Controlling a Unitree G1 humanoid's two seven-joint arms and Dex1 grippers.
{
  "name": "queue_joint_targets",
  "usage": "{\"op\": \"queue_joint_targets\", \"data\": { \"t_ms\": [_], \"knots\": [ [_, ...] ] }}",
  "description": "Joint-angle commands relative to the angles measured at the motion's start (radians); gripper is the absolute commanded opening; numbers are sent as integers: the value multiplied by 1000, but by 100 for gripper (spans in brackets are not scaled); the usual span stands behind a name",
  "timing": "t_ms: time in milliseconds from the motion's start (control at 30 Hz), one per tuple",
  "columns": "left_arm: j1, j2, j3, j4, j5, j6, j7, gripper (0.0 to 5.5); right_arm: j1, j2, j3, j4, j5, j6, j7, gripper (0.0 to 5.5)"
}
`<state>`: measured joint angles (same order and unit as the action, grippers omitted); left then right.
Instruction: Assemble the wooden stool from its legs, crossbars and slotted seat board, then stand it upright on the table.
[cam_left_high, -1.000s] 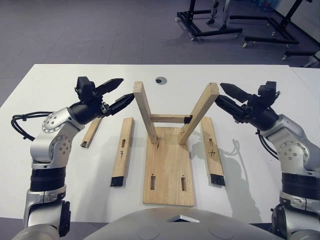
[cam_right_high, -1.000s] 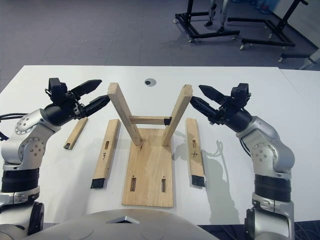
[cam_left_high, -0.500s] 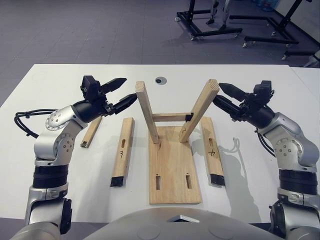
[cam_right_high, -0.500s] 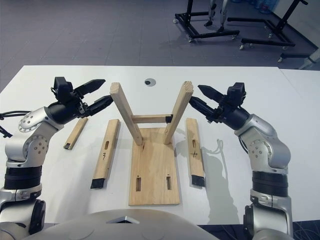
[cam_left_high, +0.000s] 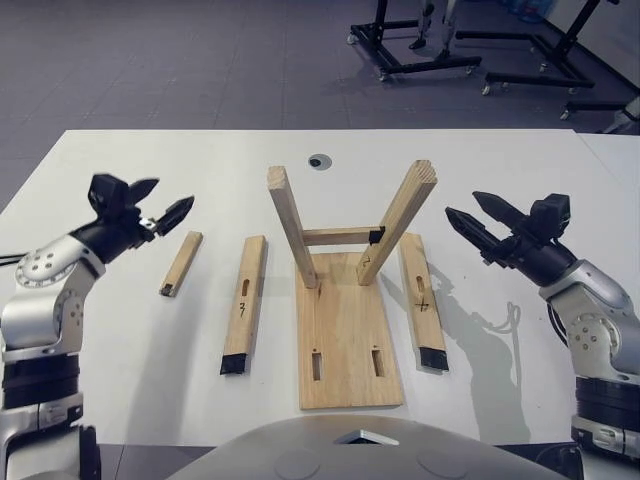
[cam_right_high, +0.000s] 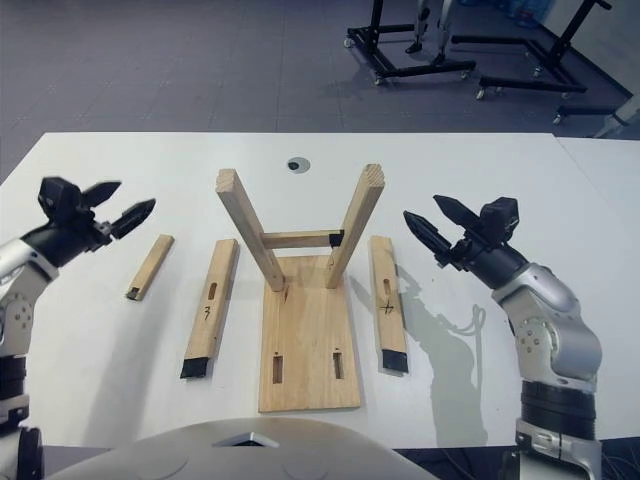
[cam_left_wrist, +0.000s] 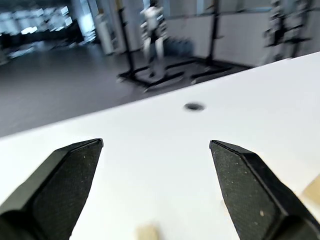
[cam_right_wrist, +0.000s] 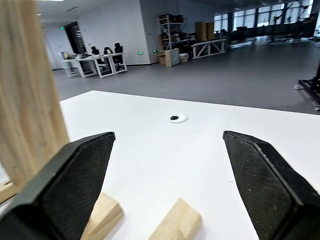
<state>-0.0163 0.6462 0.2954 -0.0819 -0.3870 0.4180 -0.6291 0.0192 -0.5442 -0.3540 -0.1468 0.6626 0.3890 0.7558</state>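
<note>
A slotted seat board (cam_left_high: 349, 345) lies flat on the white table (cam_left_high: 120, 340). Two legs (cam_left_high: 291, 226) (cam_left_high: 399, 221) stand in its far slots, leaning apart, joined by a crossbar (cam_left_high: 340, 236). One loose leg (cam_left_high: 243, 303) lies left of the board and another (cam_left_high: 423, 300) lies right of it. A short crossbar (cam_left_high: 181, 262) lies farther left. My left gripper (cam_left_high: 172, 192) hovers open beyond the short crossbar, holding nothing. My right gripper (cam_left_high: 461, 203) hangs open to the right of the standing right leg, apart from it. That leg (cam_right_wrist: 30, 100) fills one side of the right wrist view.
A round grommet hole (cam_left_high: 318, 160) sits in the table behind the legs. Black wheeled stands (cam_left_high: 430, 50) are on the floor beyond the far edge. Bare table lies between each gripper and the near edge.
Both grippers have drawn outward from the standing legs: the left toward the table's left side, the right toward its right. The legs and crossbar stay standing in the board.
</note>
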Motion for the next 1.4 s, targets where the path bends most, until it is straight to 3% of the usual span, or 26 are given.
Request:
{"op": "queue_joint_targets", "data": {
  "t_ms": [33,133,300,667,900,1200,1333,1400],
  "knots": [
    [186,-80,-21,-87,24,76,89,391,17,5,3,-25,0,20,-20,400],
    [271,-156,-31,-136,15,121,158,391,27,0,5,-39,14,49,-19,400],
    [322,-163,-39,-92,69,178,224,391,8,-20,5,-63,31,96,-16,400],
    [335,-213,-99,-54,90,179,256,227,-19,-28,18,-55,34,113,-4,400],
    [288,-275,-135,13,135,43,287,129,-73,14,53,1,-18,65,-47,400],
    [322,-369,-92,-39,60,26,320,128,-47,102,17,-38,87,145,-125,400],
    [387,-360,-64,-121,20,-20,276,128,96,39,-2,-98,153,212,-20,400],
    [441,-328,1,-197,-55,-76,178,128,186,-13,-37,-124,214,269,59,400]
  ]
}}
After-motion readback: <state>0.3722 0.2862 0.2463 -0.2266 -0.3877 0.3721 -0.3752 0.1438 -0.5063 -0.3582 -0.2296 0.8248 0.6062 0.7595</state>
